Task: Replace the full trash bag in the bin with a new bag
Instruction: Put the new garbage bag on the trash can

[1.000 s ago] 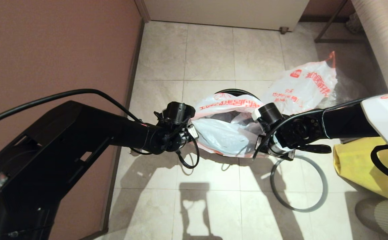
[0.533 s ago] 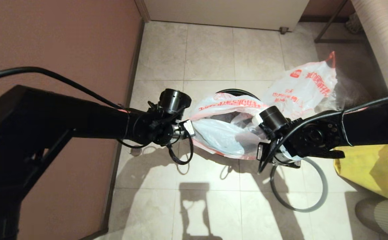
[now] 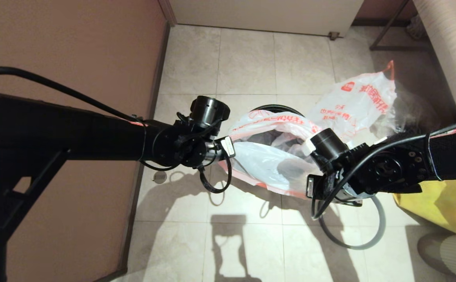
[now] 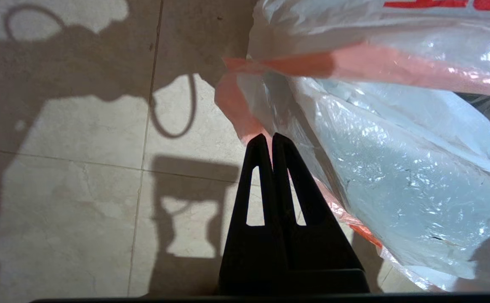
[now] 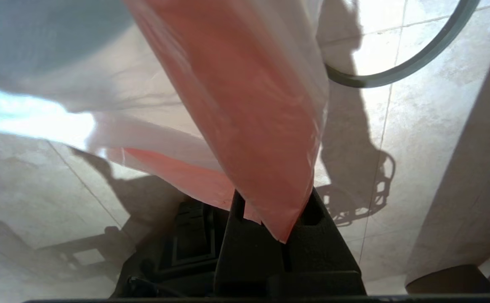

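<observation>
Both arms have risen, stretching the thin white red-printed new bag (image 3: pixel 269 164) over the black round bin (image 3: pixel 273 108) at frame centre; left gripper (image 4: pixel 271 139) and right gripper (image 5: pixel 272 198) each pinch its red edge.

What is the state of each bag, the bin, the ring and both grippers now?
new bag: mouth spread over the bin, held at both sides.
bin: upright, mostly hidden.
grey ring: off, flat on floor.
full trash bag: on floor beyond the bin.
left gripper: shut on bag's red edge.
right gripper: shut on bag's red edge.
</observation>
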Motion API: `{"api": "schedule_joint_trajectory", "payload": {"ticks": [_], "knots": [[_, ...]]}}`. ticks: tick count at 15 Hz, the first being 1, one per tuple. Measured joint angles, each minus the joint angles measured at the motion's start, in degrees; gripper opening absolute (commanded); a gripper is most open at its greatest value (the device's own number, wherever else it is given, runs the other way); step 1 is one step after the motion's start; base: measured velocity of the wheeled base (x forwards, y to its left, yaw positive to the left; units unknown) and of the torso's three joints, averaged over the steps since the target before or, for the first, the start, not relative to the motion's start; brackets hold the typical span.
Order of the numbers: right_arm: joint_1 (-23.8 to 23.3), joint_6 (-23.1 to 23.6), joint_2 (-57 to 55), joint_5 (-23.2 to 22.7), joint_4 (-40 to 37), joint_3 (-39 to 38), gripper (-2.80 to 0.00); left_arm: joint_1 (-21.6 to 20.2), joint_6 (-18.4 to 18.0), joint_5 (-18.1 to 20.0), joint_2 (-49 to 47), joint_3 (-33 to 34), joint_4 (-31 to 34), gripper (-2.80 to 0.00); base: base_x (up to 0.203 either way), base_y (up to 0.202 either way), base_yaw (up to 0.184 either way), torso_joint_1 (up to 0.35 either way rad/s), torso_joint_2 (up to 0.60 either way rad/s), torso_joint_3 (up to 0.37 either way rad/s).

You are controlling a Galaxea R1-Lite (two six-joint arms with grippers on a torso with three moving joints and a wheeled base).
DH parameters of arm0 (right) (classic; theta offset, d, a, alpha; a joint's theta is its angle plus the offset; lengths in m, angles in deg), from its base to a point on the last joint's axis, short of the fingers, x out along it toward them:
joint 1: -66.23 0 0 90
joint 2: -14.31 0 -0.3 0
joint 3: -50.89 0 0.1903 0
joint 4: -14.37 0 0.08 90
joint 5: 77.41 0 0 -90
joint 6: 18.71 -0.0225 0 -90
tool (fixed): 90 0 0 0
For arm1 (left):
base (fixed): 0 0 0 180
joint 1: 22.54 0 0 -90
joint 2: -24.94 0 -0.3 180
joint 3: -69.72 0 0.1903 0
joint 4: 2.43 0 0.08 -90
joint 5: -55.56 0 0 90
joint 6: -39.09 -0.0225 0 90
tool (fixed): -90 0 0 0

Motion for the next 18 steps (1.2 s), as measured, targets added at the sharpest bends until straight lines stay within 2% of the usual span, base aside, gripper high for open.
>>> {"api": "schedule_joint_trajectory", "payload": {"ticks": [4, 6, 7, 12, 15, 16, 18], "knots": [[2.5, 0.0, 0.3, -0.1, 0.3, -0.7, -2.8, 1.4, 0.3, 0.0, 0.2, -0.4, 2.5, -2.8, 0.0, 0.0, 0.0, 0.0, 0.0, 0.0], [2.6, 0.1, 0.0, 1.1, 3.1, -0.7, -2.8, 2.4, 0.4, 0.1, 0.1, -0.8, 2.6, -2.8, 0.0, 0.0, 0.0, 0.0, 0.0, 0.0], [2.6, 0.2, -0.1, 2.3, 4.8, -0.8, 0.0, 2.8, 0.4, 0.1, -0.1, -0.9, 2.7, -2.8, 0.0, 0.0, 0.0, 0.0, 0.0, 0.0], [2.1, 0.3, -0.4, 4.3, 6.0, -1.9, 0.0, 3.6, 0.4, 0.1, -0.9, -1.1, 2.8, -2.8, 0.0, 0.0, 0.0, 0.0, 0.0, 0.0], [3.0, 0.3, 2.8, 4.5, 5.9, -6.2, 0.0, 3.9, 1.5, 0.1, -1.5, -1.5, 2.7, -2.8, 0.0, 0.0, 0.0, 0.0, 0.0, 0.0], [3.5, 0.3, 4.7, 4.5, 6.0, -8.4, -2.8, 4.0, 2.5, 0.1, -1.8, -2.2, 2.9, -2.8, 0.0, 0.0, 0.0, 0.0, 0.0, 0.0], [5.3, 0.4, 8.8, 4.4, 6.2, -13.0, -2.8, 4.1, 4.1, 0.1, -2.4, -3.5, 4.2, -2.8, 0.0, 0.0, 0.0, 0.0, 0.0, 0.0]]}}
